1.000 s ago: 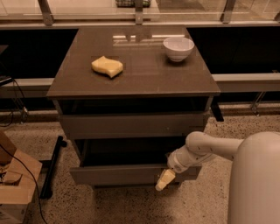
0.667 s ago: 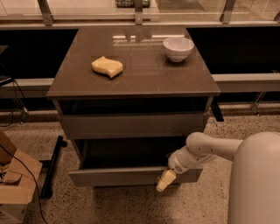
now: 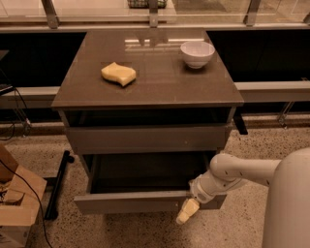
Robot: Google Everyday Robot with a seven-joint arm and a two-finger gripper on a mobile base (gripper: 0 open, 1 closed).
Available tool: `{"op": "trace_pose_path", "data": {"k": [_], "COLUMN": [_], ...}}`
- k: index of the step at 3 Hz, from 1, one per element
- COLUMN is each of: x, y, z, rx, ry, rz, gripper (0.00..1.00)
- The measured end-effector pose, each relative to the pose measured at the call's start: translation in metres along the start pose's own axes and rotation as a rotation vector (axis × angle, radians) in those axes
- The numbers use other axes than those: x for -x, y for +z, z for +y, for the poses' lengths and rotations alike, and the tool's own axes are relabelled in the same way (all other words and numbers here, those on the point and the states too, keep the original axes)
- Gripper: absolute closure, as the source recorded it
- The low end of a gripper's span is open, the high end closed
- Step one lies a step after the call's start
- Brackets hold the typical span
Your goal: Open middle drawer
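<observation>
Dim, warm amber light over the whole scene. The brightest band runs along the top edge, behind the railing [image 3: 153,14], and it spills onto the tabletop [image 3: 160,92] as a pale glare patch near the back edge. The bowl [image 3: 197,53] catches it and glows white, its rim nearly washed out. The sponge [image 3: 118,73] shows only a thin, soft shadow beneath it. Both sides of the table show a black band, with a pale grey ledge below it. Deep shadow fills the middle drawer [image 3: 131,202], and its front gets weak light. The gripper [image 3: 188,211], low at that front's right end, reads pale yellow against the speckled floor [image 3: 121,232]. The arm [image 3: 242,169] looks creamy, shaded underneath. The frame is grainy throughout.
</observation>
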State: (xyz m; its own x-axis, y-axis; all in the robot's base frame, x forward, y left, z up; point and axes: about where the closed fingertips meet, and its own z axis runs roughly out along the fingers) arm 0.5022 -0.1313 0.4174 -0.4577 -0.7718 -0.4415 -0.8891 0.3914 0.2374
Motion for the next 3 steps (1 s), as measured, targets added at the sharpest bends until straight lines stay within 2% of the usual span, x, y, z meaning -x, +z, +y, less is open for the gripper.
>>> {"op": "trace_pose_path", "data": {"k": [2, 3], "x": [-0.001, -0.016], "y": [0.0, 0.0], "z": [0.004, 0.021], "rx": [0.008, 0.025], "ry": [-0.011, 0.006], "rz": [0.02, 0.109], "gripper": [0.03, 0.26]}}
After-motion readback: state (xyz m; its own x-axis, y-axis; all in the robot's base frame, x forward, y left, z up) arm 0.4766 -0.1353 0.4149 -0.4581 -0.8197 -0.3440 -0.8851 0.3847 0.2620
